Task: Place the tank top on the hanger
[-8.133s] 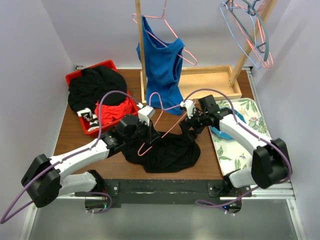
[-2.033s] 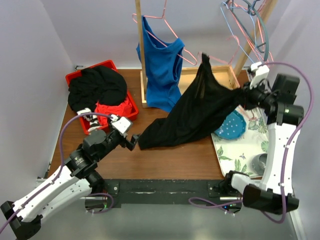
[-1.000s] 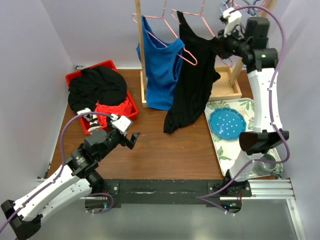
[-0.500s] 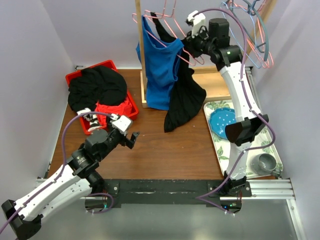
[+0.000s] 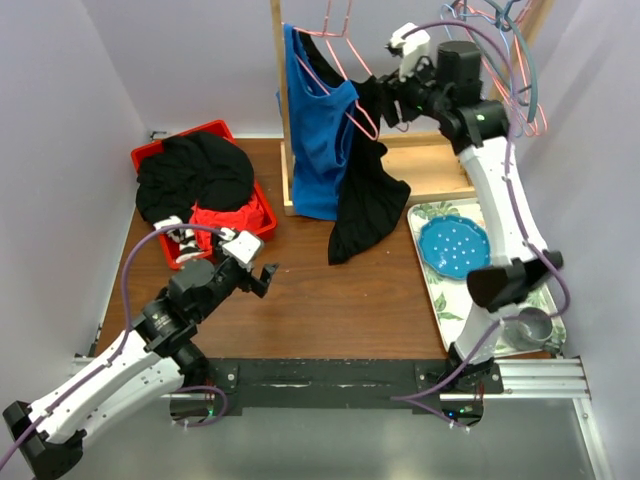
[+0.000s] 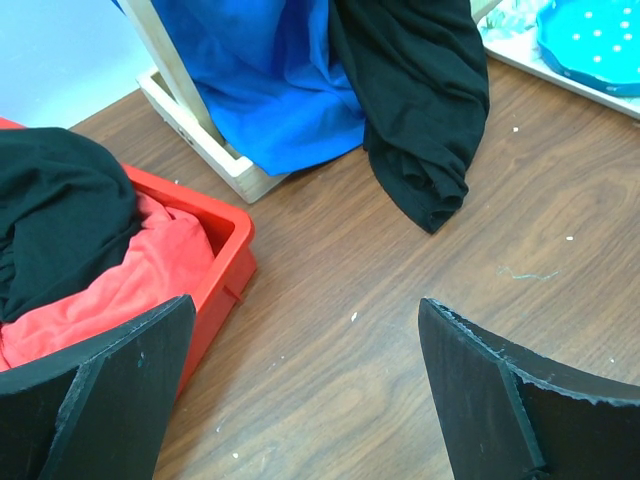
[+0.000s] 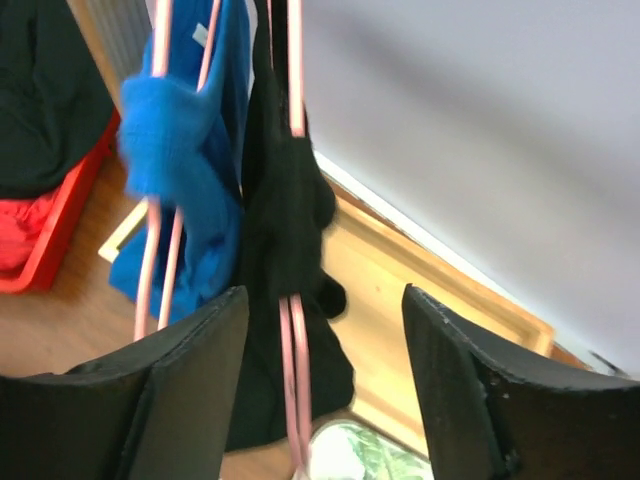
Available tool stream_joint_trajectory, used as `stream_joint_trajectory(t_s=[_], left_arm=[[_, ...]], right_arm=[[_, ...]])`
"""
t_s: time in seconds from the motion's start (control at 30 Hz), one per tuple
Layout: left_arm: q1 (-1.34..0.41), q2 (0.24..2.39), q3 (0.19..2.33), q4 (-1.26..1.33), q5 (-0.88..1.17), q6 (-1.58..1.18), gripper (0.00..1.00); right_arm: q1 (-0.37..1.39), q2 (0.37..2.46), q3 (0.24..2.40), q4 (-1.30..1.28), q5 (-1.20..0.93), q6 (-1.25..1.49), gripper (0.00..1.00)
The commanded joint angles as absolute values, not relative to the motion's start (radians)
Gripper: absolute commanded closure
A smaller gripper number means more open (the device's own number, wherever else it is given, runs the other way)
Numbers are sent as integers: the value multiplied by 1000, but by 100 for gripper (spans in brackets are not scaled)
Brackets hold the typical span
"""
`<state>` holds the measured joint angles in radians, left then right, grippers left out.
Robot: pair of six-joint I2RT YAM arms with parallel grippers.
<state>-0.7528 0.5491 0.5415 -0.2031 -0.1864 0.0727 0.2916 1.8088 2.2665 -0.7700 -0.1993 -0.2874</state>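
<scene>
Straddling the hanger (image 7: 296, 90), right jaws stand parted.

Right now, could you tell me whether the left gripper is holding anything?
No, the left gripper is open, with only the wooden table showing between its fingers.

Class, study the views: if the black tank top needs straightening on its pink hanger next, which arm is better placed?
Likely right. The right gripper is up at the rack, jaws open around the hanger carrying the tank top. The left gripper hovers low over the table, well short of it.
</scene>
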Motion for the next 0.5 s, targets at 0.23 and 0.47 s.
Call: stream_joint_trajectory(t_s=[0.23, 0.47], left_arm=[[-747, 515, 552, -161, -175, 57, 0], [-747, 499, 597, -192, -190, -50, 0]], right_arm=[[118, 1308, 1871, -781, -301, -248, 6], [48, 1070, 1625, -831, -436, -294, 2]])
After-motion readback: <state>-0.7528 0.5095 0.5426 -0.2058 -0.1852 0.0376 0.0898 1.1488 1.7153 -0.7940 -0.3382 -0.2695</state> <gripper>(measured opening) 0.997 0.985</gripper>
